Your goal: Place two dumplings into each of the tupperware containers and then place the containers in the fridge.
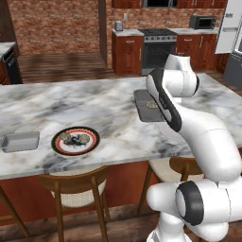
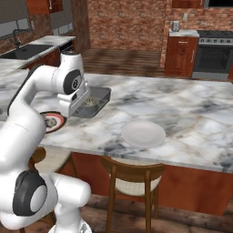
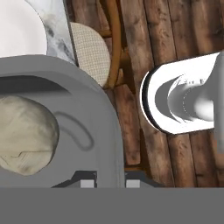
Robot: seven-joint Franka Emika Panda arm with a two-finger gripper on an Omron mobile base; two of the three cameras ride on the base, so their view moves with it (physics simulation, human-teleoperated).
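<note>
My gripper (image 3: 110, 183) is shut on the rim of the larger tupperware container (image 3: 65, 100), with one fingertip on each side of its wall. A pale dumpling (image 3: 24, 135) lies inside it. In the right base view the hand (image 2: 81, 108) holds this container (image 2: 96, 101) at the counter's left part, seemingly a little above the marble. The arm hides the gripper in the left base view, where the container (image 1: 143, 106) holds a dumpling (image 1: 151, 104). The smaller tupperware container (image 1: 20, 141) sits far left. Two dumplings (image 1: 76, 139) lie on the black red-rimmed plate (image 1: 59, 146). The fridge (image 1: 230, 33) stands far right.
A white plate (image 2: 143, 134) lies near the counter's front edge, right of the held container. Wooden chairs (image 2: 132, 175) stand under the counter's front edge. An oven (image 1: 157, 47) and wooden cabinets line the back wall. A sink (image 2: 27, 50) is at the far left.
</note>
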